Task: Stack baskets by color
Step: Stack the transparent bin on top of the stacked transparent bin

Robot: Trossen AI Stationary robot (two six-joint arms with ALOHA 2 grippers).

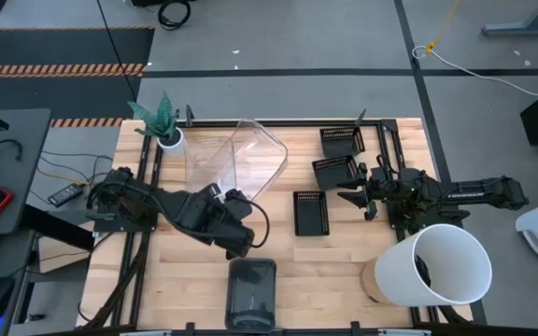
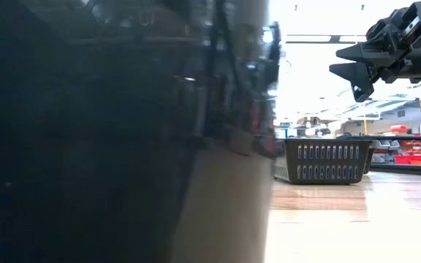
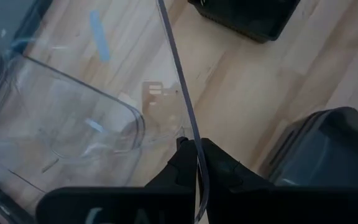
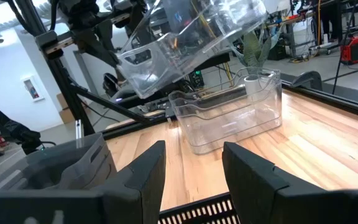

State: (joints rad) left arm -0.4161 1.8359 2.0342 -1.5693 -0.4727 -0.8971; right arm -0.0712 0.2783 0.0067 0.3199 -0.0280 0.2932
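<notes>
My left gripper (image 1: 239, 202) is shut on a clear basket (image 1: 258, 157), which hangs tilted above a second clear basket (image 1: 205, 161); that one rests by its bottom on the table at the far left. The right wrist view shows the raised clear basket (image 4: 191, 34) over the resting clear basket (image 4: 229, 118). A dark grey basket (image 1: 250, 291) sits at the near edge. Three black slotted baskets (image 1: 342, 142), (image 1: 334, 172), (image 1: 309, 213) lie right of centre. My right gripper (image 1: 358, 196) waits open beside them, touching nothing. My left gripper pinches the raised basket's thin clear wall at its edge (image 3: 189, 132), one finger on each face of the wall. The fingers (image 3: 219, 165) slant down from the table's left. The basket is lifted clear of the table, steeply tilted, over the other clear basket (image 3: 73, 124).
A big white bucket (image 1: 442, 266) stands at the near right corner. A small white pot with a plant (image 1: 168, 138) stands at the far left. In the low view the dark grey basket (image 2: 108, 131) fills the picture's left. Bare wood lies between the grey and black baskets.
</notes>
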